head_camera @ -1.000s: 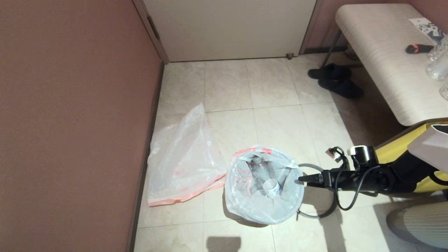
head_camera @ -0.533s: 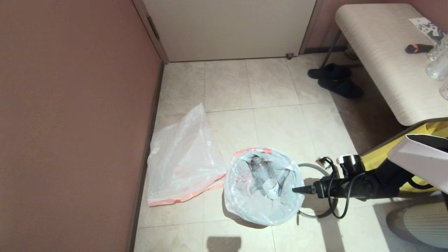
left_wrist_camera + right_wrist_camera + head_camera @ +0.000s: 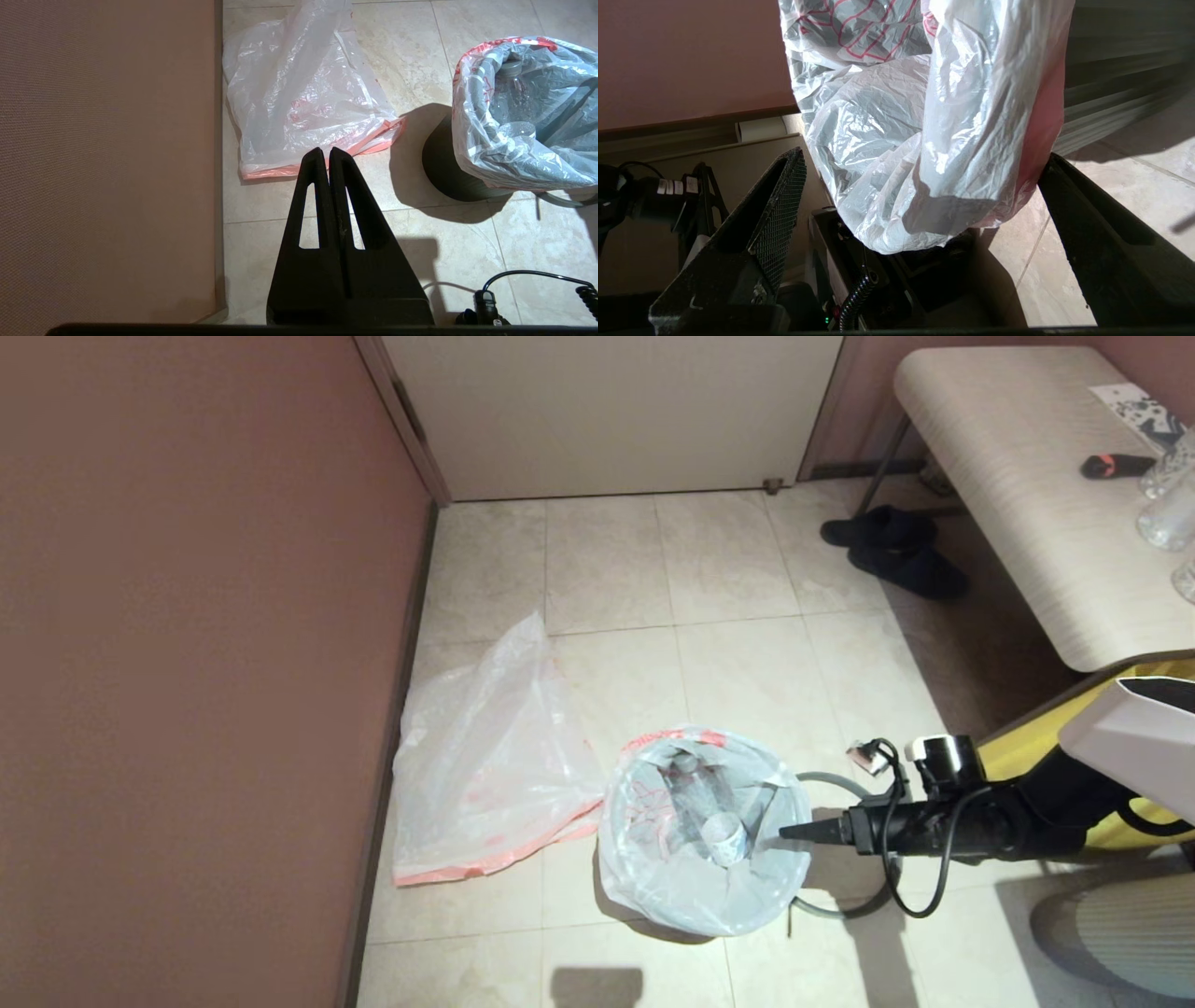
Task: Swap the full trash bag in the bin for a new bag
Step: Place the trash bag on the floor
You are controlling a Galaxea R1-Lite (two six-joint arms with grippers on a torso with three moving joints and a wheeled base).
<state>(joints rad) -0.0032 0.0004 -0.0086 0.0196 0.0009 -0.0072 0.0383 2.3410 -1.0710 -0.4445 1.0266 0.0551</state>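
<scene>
The full trash bag [image 3: 702, 889] lines the bin, its rim folded out over the top. A clear bottle and white paper show inside. The bin's black wall [image 3: 444, 173] shows below the bag [image 3: 504, 154]. A grey ring [image 3: 845, 908] lies on the floor round the bin's right side. My right gripper [image 3: 789, 833] is at the bag's right edge. In the right wrist view the right gripper [image 3: 924, 156] is open, with the bag's overhanging fold [image 3: 924, 154] between its fingers. The new bag [image 3: 485, 775] lies flat by the left wall. My left gripper [image 3: 324, 151] hangs shut above the floor near the new bag [image 3: 303, 93].
A brown wall [image 3: 187, 663] runs along the left and a door [image 3: 607, 411] closes the far end. Dark shoes [image 3: 896, 555] lie under a bench [image 3: 1027, 504] at the right. A yellow bag [image 3: 1036, 747] sits behind the right arm.
My right gripper has shifted a little left and down, closer against the bag's right edge. The bags and bin have not moved.
</scene>
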